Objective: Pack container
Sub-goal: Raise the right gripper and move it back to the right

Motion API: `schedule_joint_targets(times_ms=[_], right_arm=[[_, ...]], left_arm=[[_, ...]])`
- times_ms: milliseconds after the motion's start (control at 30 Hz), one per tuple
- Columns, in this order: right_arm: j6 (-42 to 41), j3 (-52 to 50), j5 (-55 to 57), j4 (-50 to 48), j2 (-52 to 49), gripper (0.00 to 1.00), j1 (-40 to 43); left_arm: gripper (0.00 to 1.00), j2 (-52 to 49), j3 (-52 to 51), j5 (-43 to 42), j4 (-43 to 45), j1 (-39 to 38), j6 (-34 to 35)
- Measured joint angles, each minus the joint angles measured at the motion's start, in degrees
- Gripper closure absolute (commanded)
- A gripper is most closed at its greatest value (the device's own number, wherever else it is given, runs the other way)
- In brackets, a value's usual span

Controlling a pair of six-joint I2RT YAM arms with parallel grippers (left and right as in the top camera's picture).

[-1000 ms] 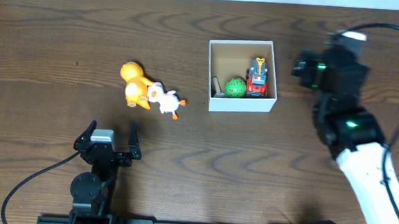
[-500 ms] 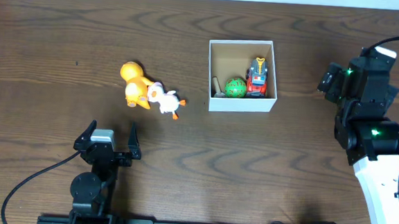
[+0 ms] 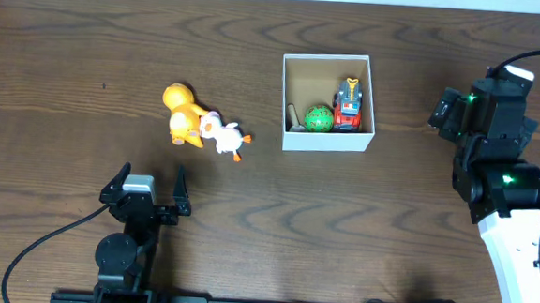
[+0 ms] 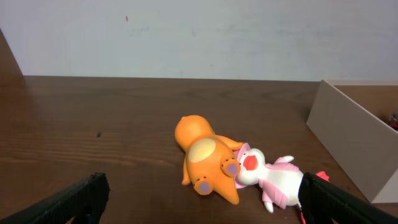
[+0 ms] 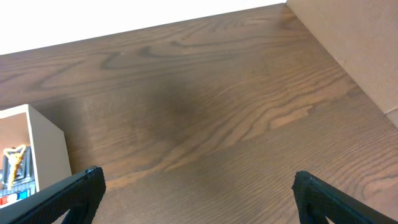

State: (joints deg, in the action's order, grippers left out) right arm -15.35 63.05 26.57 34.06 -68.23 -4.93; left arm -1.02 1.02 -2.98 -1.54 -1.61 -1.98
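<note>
Right fingers [image 5: 74, 190] apart, empty, right of container [image 3: 327, 141]

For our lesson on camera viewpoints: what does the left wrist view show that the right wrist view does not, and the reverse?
Only the left wrist view: the orange toy and the white toy, touching, on the table. Only the right wrist view: a tan panel at upper right, and the yellow part of the red toy in the container. Both: the container's white wall and the wooden table.
</note>
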Motion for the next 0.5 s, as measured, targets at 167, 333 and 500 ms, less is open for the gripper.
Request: schedule_joint_targets(times_ms=[167,333,500], right_arm=[[0.0,0.0,0.0,0.0,0.0,0.01,0.0],[0.0,0.0,0.0,0.0,0.0,0.01,0.0],[0.0,0.0,0.0,0.0,0.0,0.01,0.0]], left_arm=[[0.02,0.0,0.0,0.0,0.0,0.0,0.0],[0.02,0.0,-0.1,-1.4,1.4,0.0,0.0],[0.02,-0.2,0.2,-4.0,0.6,0.0,1.3]])
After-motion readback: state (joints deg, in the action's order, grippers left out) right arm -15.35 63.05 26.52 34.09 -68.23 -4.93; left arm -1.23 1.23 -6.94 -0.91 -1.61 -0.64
